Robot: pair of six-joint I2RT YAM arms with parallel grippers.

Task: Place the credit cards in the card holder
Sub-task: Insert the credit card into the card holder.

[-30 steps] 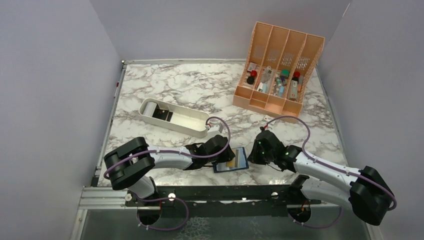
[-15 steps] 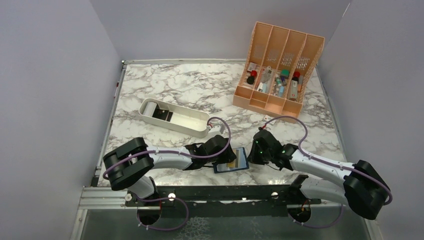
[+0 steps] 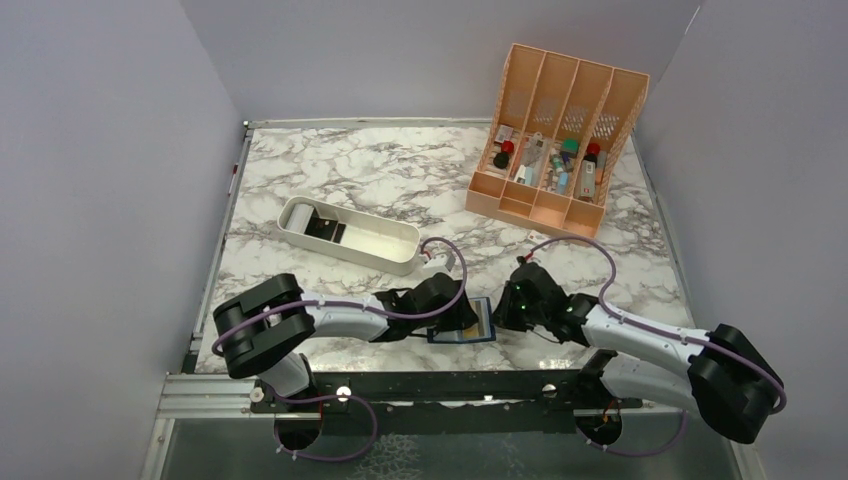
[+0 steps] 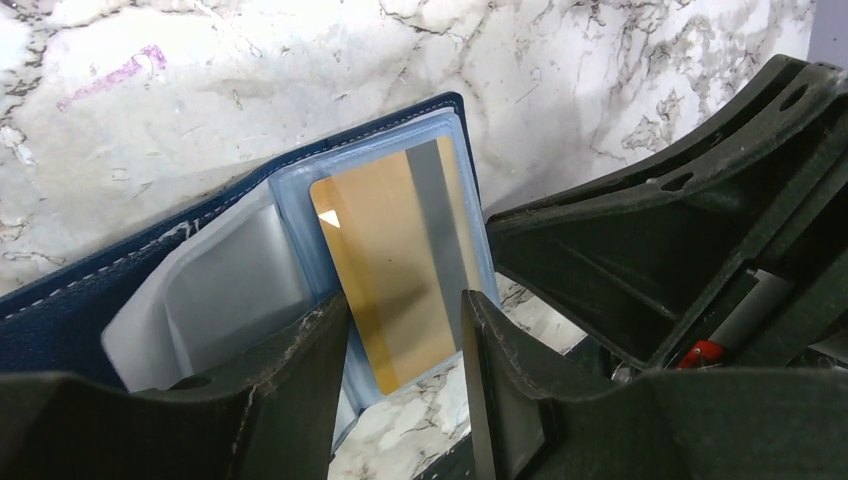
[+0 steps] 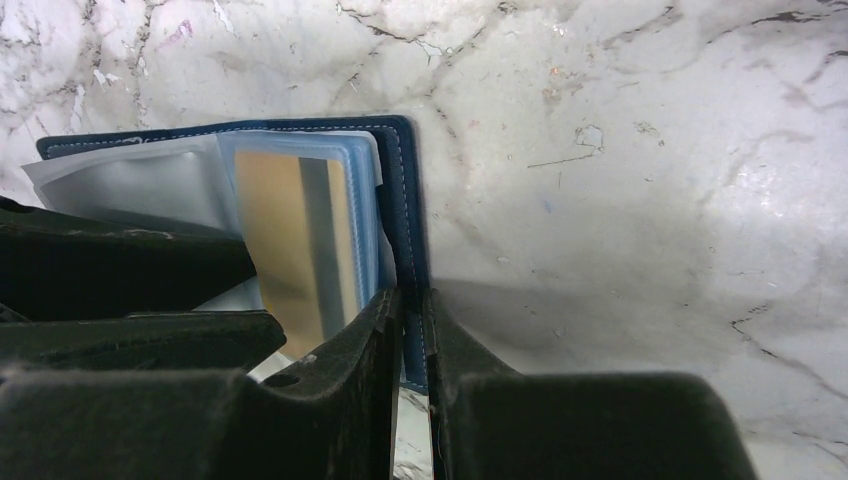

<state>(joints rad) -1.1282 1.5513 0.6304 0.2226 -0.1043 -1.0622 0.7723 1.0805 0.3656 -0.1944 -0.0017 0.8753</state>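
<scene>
Left wrist cam: left pincer (image 4: 405,315) apart over the stiff, slick credit card (image 4: 390,250), right pincer (image 5: 412,305) clamped on the floppy card holder (image 4: 55,320)'s edge, so I'd nudge the card's short end.

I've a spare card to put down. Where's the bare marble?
Free: behind the tray, back left; between tray and organizer; right side in front of the organizer. Crowded: near edge around the card holder.
</scene>
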